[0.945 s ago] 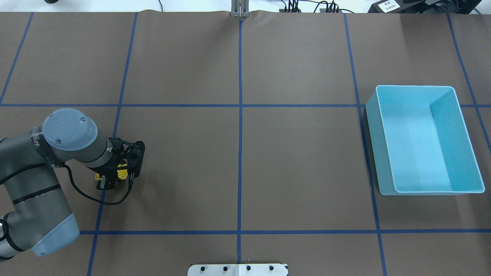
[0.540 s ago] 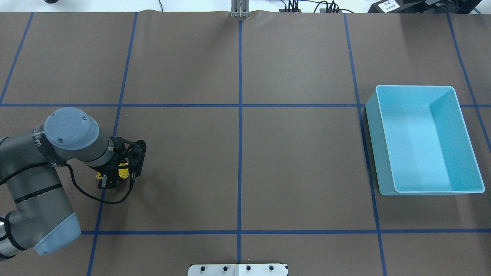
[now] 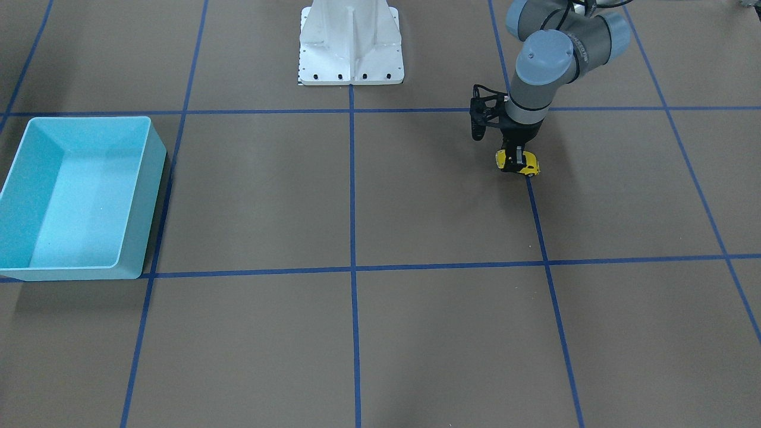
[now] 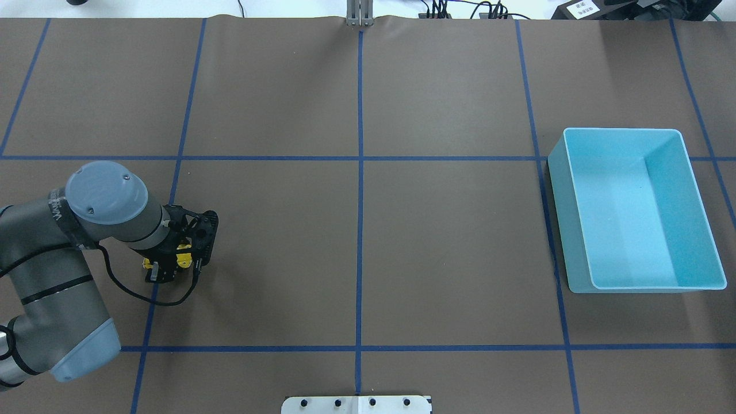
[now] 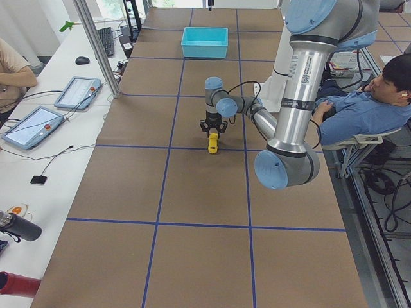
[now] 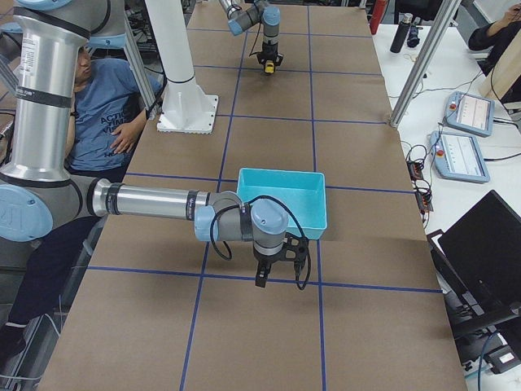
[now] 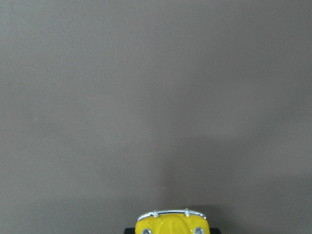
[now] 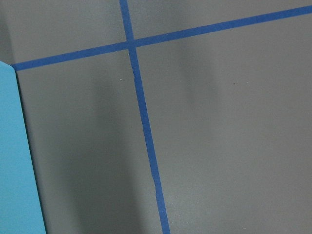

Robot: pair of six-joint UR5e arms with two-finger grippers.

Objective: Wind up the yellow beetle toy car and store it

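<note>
Exterior front-facing view: the yellow beetle toy car [image 3: 530, 166] sits on the table [image 3: 416, 333], toward its end on the robot's left.
The left gripper [image 3: 516, 160] is clamped across the car's middle. The turquoise bin [image 3: 150, 156] stands well apart, toward the opposite end, with the right gripper [image 6: 277, 277] near it, its fingers wide open.

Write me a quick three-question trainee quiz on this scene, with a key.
1. True or false: the yellow beetle toy car lies in the turquoise bin.
2. What is the left gripper closed on? A) the car B) the bin's rim C) nothing
3. Short answer: on which side of the robot does the bin stand?
Key: 1 false; 2 A; 3 its right.
</note>
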